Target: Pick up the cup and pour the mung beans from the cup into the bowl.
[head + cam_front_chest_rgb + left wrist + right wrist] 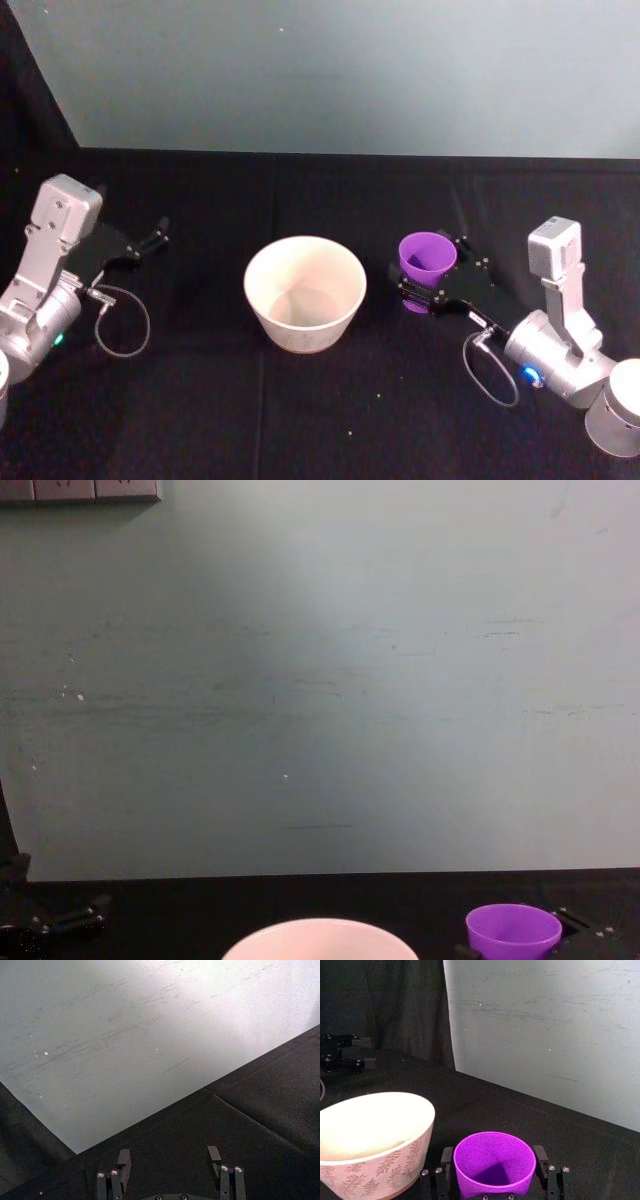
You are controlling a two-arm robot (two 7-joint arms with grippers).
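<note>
The floor of the cup (494, 1162) is cut off at the edge of the right wrist view. Its inside reads as shaded purple, so I cannot tell what it holds. Whether its base touches the surface (200, 420) is hidden by the right hand (428, 270). That hand is open around the cup just right of the bowl (305, 292), with a black finger (447, 1159) at each side of the cup's wall. The chest view cuts both vessels off shortly below their rims.

The cup is smooth, tapered, bright purple plastic, mouth up, near the bowl but not touching it. The bowl is wide and round, pale pinkish-white, with a smooth rim and a leaf pattern on its outer wall. Matte black cloth covers the surface. The left hand (150, 238) sits well left of the bowl, released, its dark fingers spread apart above the cloth.
</note>
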